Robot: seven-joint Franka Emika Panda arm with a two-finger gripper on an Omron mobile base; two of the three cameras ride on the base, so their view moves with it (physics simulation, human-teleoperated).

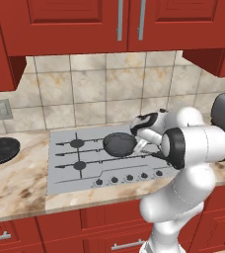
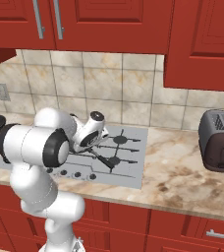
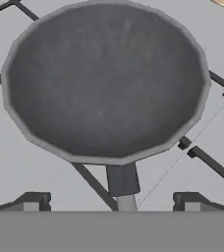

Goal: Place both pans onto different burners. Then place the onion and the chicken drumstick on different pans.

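Currently, by view:

Left base view, small pan: the dark-grey pan [image 1: 119, 144] sits on the cooktop [image 1: 70, 168], over the middle burner as far as I can tell, its handle running back toward the arm.
Left base view, gripper: the gripper [image 1: 140, 145] hangs just beside the pan's right edge, at the handle end; a sensible side to work from, since the handle is the narrow part to pinch.
Left base view, wide pan: the black pan [image 1: 1, 149] lies on the counter [image 1: 16, 192] well left of the cooktop, not yet on a burner.
Left base view, free burners: the two left burners [image 1: 77, 144] are bare, likely room for that second pan.
Right base view: the arm folds low over the cooktop; a toaster [image 2: 219, 140] stands far right; the black pan's edge shows at far left.
Hand view, pan: the dark-grey pan is seen from above, resting across the grate bars, its stub handle [image 3: 122, 179] pointing down between the fingertips [image 3: 35, 202].
Hand view, pincer: spread wide, one tip either side of the handle, touching nothing I can see; holds nothing.
Onion, drumstick: not located.
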